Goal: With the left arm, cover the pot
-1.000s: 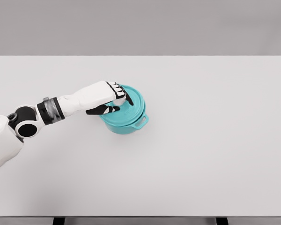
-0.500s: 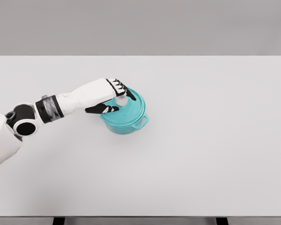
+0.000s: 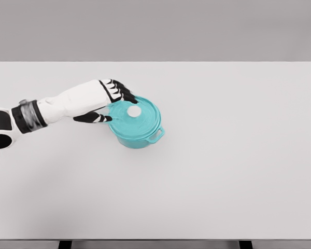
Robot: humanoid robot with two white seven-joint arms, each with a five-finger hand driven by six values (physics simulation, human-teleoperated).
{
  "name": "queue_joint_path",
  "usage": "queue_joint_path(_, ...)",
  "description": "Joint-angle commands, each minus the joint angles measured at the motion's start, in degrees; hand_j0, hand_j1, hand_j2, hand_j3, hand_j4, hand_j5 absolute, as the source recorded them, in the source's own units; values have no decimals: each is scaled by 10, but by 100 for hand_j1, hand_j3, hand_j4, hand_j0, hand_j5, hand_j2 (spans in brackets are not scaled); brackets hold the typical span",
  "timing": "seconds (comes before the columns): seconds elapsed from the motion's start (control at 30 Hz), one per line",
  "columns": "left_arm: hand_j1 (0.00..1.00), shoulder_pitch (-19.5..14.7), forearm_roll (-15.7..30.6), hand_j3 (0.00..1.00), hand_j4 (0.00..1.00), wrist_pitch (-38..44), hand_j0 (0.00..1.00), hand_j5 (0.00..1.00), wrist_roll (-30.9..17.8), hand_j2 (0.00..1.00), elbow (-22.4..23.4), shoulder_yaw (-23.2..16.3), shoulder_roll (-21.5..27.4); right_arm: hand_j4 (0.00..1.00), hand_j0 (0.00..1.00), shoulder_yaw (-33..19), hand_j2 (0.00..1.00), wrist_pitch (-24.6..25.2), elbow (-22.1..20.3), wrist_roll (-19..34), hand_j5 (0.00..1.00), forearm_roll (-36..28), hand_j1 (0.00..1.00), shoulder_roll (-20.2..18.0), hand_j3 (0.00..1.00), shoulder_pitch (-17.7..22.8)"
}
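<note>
A teal pot (image 3: 140, 136) stands left of the table's middle with its teal lid (image 3: 137, 119) sitting on top. The lid's white knob (image 3: 134, 111) shows uncovered. My left hand (image 3: 113, 105) hovers at the lid's left edge, off the knob, with fingers (image 3: 123, 93) spread and relaxed and the thumb (image 3: 93, 118) low beside the pot. It holds nothing. The left arm reaches in from the left edge. One pot handle (image 3: 157, 136) sticks out at the lower right.
The white table (image 3: 223, 155) spreads wide around the pot, with its front edge near the picture's bottom. A grey wall stands behind it.
My left hand has let go of the lid's knob and drawn back to the left, fingers opening. The lid stays on the pot.
</note>
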Motion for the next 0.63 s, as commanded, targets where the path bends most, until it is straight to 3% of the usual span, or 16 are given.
queue_joint_path(0.0, 100, 0, 10, 100, 100, 1, 100, 100, 0, 100, -40, 23, 59, 100, 100, 0, 100, 0, 0, 0, 100, 0, 100, 0, 100, 0)
queue_joint_path(0.07, 100, 19, 14, 100, 100, 1, 100, 100, -3, 100, -69, 55, 104, 100, 100, 0, 100, 0, 0, 0, 100, 0, 100, 0, 100, 0)
queue_joint_path(0.27, 100, 98, 12, 100, 100, 1, 100, 100, -4, 100, -48, 149, 140, 100, 100, 0, 100, 0, 0, 0, 100, 0, 100, 0, 100, 0)
queue_joint_path(0.4, 100, 99, 8, 100, 100, 1, 100, 100, -5, 100, -15, 155, 139, 100, 100, 0, 100, 0, 0, 0, 100, 0, 100, 0, 100, 0)
queue_joint_path(0.6, 100, 104, 8, 100, 100, 1, 100, 100, -5, 100, -17, 154, 137, 100, 100, 0, 100, 0, 0, 0, 100, 0, 100, 0, 100, 0)
